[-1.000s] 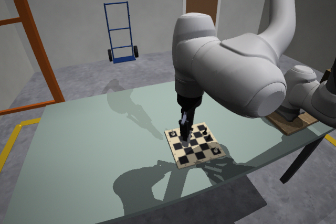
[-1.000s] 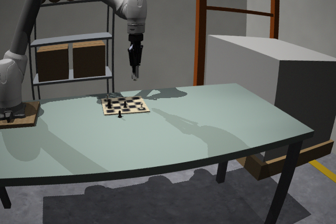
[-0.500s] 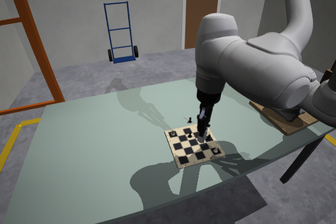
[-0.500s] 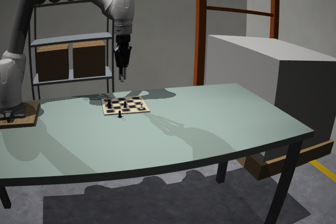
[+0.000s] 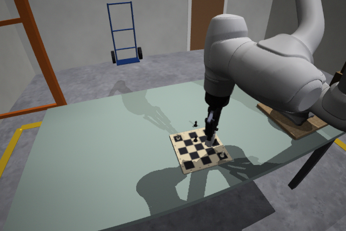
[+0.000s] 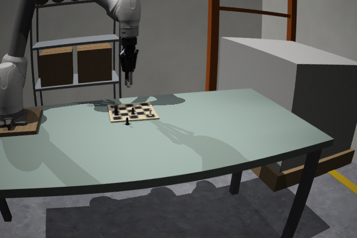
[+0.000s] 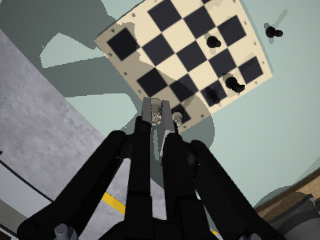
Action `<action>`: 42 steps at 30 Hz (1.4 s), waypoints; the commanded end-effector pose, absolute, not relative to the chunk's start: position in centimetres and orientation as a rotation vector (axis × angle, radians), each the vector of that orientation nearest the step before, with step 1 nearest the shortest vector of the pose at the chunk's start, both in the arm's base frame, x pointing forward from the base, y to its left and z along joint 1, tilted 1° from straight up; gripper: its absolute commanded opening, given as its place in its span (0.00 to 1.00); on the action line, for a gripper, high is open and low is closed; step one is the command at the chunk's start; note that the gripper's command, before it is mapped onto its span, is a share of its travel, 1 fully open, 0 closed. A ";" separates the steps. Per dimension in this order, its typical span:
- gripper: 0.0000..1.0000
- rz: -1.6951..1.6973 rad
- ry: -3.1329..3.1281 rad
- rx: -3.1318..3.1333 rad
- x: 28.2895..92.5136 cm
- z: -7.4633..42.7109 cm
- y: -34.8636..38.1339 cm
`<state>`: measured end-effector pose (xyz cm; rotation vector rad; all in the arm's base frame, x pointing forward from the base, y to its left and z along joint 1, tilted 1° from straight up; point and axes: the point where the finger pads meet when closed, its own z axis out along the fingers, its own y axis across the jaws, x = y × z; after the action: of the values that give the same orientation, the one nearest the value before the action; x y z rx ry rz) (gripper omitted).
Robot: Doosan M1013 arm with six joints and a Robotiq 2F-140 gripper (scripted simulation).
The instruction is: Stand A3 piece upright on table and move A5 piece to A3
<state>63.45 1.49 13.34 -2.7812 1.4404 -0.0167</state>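
Observation:
The small chessboard (image 5: pixel 199 149) lies on the green table; it also shows in the exterior view (image 6: pixel 133 111) and the wrist view (image 7: pixel 190 47). My gripper (image 5: pixel 210 141) (image 6: pixel 128 82) hangs well above the board's edge, shut on a small light-coloured chess piece (image 7: pixel 158 114) that is only partly visible between the fingertips. A black pawn (image 5: pixel 195 123) (image 6: pixel 126 120) stands upright on the table just off the board. On the board stand a black piece (image 5: pixel 195 139) and light pieces near two corners (image 5: pixel 177 137) (image 5: pixel 221 154). The wrist view shows more black pieces (image 7: pixel 232 83).
The arm's wooden base plate (image 5: pixel 293 123) sits at the table's right end. A shelf with boxes (image 6: pixel 75 62) stands behind the table, and a large grey box (image 6: pixel 288 85) beside it. The table's edge lies close to the board.

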 end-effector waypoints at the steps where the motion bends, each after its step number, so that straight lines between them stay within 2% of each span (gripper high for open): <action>1: 0.00 -0.017 1.441 -2.781 63.5 13.0 1.5; 25: 0.00 -0.017 1.441 -2.781 63.6 4.8 1.6; 42: 0.00 -0.017 1.441 -2.781 63.6 4.2 1.6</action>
<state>63.63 1.64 4.19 -2.7812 1.4408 -0.0171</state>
